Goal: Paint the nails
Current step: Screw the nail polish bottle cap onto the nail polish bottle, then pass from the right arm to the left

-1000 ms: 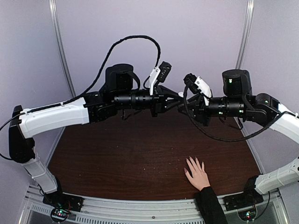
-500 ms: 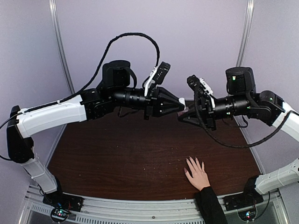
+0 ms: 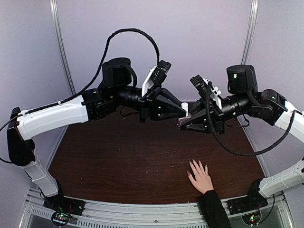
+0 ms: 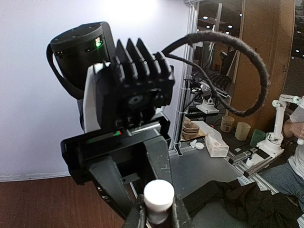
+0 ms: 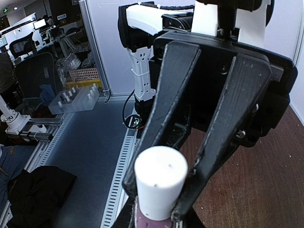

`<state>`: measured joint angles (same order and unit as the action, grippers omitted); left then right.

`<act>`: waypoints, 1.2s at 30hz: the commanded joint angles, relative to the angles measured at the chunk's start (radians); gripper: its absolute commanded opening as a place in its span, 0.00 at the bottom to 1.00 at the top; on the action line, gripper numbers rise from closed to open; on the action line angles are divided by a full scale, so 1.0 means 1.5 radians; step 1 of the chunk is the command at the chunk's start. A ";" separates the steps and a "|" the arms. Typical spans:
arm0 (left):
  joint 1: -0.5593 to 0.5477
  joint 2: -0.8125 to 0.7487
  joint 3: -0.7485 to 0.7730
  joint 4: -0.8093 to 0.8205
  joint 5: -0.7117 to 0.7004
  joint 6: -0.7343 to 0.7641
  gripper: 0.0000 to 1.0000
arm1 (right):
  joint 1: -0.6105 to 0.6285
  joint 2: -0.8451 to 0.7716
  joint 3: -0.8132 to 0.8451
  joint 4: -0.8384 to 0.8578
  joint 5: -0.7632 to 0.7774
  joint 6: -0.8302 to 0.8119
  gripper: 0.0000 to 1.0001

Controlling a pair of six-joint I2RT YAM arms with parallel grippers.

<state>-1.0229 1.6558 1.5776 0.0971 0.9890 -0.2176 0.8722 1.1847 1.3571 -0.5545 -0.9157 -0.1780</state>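
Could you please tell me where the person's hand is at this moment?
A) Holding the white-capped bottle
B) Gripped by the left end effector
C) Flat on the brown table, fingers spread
C: the hand lies flat on the table, fingers spread, holding nothing.

Two arms in here, the left arm (image 3: 52,118) and the right arm (image 3: 285,118). Two grippers, one per arm: left gripper (image 3: 183,110), right gripper (image 3: 182,124). One small bottle (image 5: 152,220), with one white cap (image 4: 158,199). One human hand (image 3: 202,176), five fingers, one black sleeve (image 3: 213,209). One tabletop (image 3: 118,161). The nails are too tiny to count.
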 commanded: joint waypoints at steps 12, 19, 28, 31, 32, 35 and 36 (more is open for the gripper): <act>0.026 -0.114 -0.046 -0.174 -0.246 0.096 0.45 | 0.016 -0.021 0.002 -0.014 0.169 -0.057 0.00; 0.025 -0.138 -0.038 -0.252 -0.322 0.132 0.58 | 0.016 -0.003 -0.016 -0.011 0.235 -0.045 0.00; 0.015 -0.097 0.007 -0.287 -0.297 0.133 0.60 | 0.017 0.020 -0.018 -0.006 0.229 -0.032 0.00; 0.004 -0.079 0.016 -0.286 -0.288 0.131 0.60 | 0.017 0.027 -0.021 0.000 0.223 -0.028 0.00; 0.001 -0.071 0.020 -0.286 -0.288 0.129 0.59 | 0.017 0.028 -0.022 0.002 0.221 -0.026 0.00; -0.002 -0.059 0.024 -0.281 -0.286 0.120 0.55 | 0.019 0.032 -0.023 0.006 0.214 -0.024 0.00; -0.002 -0.056 0.024 -0.279 -0.285 0.118 0.54 | 0.019 0.033 -0.023 0.006 0.211 -0.023 0.00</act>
<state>-1.0176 1.5494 1.5826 -0.3408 0.5507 -0.0334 0.8925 1.2316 1.3308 -0.5793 -0.5858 -0.2295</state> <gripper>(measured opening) 0.558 0.212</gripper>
